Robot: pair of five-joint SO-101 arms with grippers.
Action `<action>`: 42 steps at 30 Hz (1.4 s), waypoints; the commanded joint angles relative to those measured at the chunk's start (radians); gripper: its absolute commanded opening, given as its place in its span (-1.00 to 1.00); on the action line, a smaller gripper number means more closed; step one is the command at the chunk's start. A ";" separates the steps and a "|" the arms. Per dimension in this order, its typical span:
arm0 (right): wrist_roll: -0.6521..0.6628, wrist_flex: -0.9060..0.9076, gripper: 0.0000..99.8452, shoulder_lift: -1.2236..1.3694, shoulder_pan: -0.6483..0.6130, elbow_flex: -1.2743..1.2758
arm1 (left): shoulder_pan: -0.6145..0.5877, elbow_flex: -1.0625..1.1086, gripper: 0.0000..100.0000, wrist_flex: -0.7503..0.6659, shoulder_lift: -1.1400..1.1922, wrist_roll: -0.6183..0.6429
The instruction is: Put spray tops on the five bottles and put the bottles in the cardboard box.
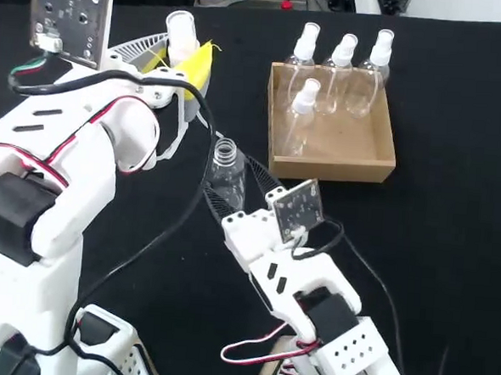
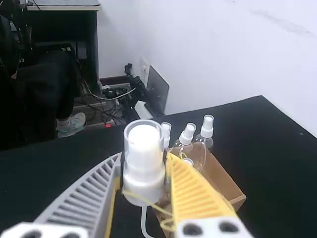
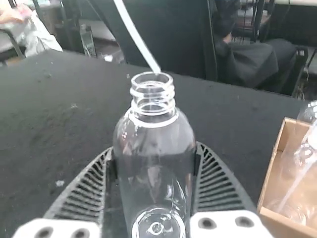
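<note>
Currently the left pincer (image 2: 143,159) is clamped on the top (image 2: 143,144), one finger on each side of its collar. The tube (image 1: 184,120) hangs free below the fingers. The right pincer (image 3: 153,148) is closed round the belly of the bottle (image 3: 153,124), which stands upright between its fingers with the neck (image 3: 152,91) open.

Handling: the bottle is clear, thin-walled and empty, so it is probably light, smooth and easy to dent. Grip it at the belly with moderate force. The top looks small, rigid and light, and the collar is the firmest hold. The tube is thin and flexible and may bend or snag on the neck rim unless aligned.

Clearance: the tube end lies just beyond the neck from the right pincer. The box (image 1: 332,169) sits near that pincer, off to one side. Four capped bottles (image 1: 341,70) stand inside, three along the wall farthest from the pincer and one in front. Part of the floor nearest the pincer is free. The wall is the edge to lift over.
</note>
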 commanded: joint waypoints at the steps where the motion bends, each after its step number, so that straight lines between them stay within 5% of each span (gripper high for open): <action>1: -0.006 -0.032 -0.84 -0.031 -0.006 -0.008 | 0.047 -0.024 -0.94 0.025 0.003 -0.006; 10: -0.006 -0.028 -0.84 -0.031 -0.006 -0.008 | 0.145 -0.019 -0.94 0.034 0.003 -0.106; 34: -0.006 -0.026 -0.84 -0.031 -0.006 -0.007 | 0.134 -0.202 -0.94 0.081 0.005 -0.161; 42: -0.006 -0.025 -0.84 -0.031 -0.006 -0.007 | 0.134 -0.111 -0.94 0.098 0.005 -0.229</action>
